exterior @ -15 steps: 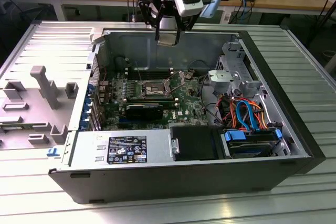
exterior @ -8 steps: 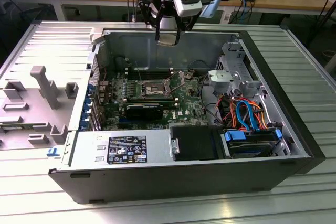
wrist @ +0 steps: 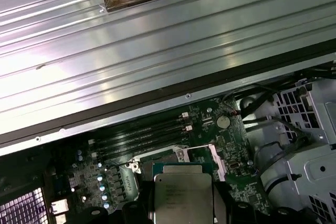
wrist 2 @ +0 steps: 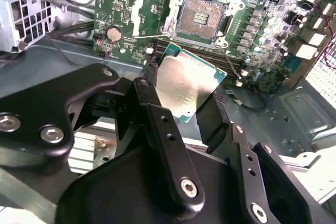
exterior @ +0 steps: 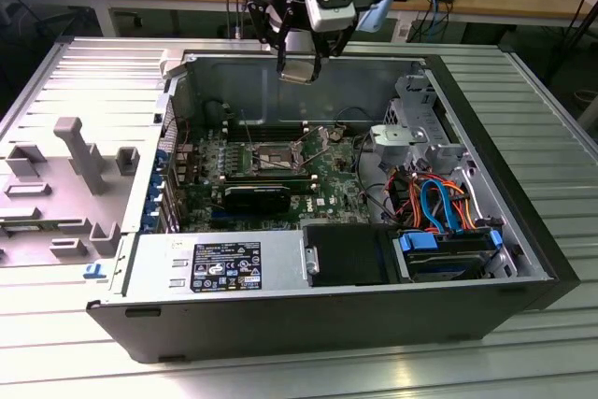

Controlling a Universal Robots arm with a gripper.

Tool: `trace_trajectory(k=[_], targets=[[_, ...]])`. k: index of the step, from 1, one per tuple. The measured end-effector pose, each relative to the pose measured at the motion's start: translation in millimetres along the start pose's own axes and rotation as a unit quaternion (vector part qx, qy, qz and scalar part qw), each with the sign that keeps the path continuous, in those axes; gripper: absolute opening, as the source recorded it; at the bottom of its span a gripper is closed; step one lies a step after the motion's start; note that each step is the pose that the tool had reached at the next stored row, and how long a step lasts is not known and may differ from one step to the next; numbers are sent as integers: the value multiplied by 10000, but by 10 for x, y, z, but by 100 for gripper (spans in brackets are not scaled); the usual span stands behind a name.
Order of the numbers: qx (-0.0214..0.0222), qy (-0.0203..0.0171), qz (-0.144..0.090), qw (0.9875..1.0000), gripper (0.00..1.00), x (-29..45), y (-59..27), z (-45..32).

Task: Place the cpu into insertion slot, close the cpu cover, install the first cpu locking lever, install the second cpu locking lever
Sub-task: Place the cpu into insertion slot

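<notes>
My gripper (exterior: pixel 299 70) hangs above the back wall of the open computer case, shut on the cpu (exterior: pixel 297 73), a small square chip with a silver top. In both wrist views the cpu (wrist 2: pixel 184 85) (wrist: pixel 184 195) sits between the black fingers (wrist 2: pixel 149 98). The insertion slot (wrist 2: pixel 202 17) (exterior: pixel 266 158) lies bare on the green motherboard (wrist 2: pixel 262 40), below and ahead of the chip. The cpu cover (wrist 2: pixel 149 11) stands swung open beside the slot. Two thin wire levers (wrist 2: pixel 231 64) stick out unlatched near the socket.
The case (exterior: pixel 327 324) lies open on a ribbed metal table (exterior: pixel 542 137). A labelled power supply (exterior: pixel 224 263), a black box (exterior: pixel 346 254) and a drive bay with blue and orange cables (exterior: pixel 439 207) fill its front. A grey fixture tray (exterior: pixel 65 175) lies at the exterior view's left.
</notes>
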State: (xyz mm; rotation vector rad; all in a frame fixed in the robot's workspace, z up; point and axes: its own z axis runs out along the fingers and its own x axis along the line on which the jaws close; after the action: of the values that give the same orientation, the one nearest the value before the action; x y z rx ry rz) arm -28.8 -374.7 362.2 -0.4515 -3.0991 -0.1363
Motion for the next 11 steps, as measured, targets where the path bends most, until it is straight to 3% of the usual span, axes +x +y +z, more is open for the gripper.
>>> trace_trajectory(k=[11], targets=[[-5,-21,249,9997,54,0,-1,6]])
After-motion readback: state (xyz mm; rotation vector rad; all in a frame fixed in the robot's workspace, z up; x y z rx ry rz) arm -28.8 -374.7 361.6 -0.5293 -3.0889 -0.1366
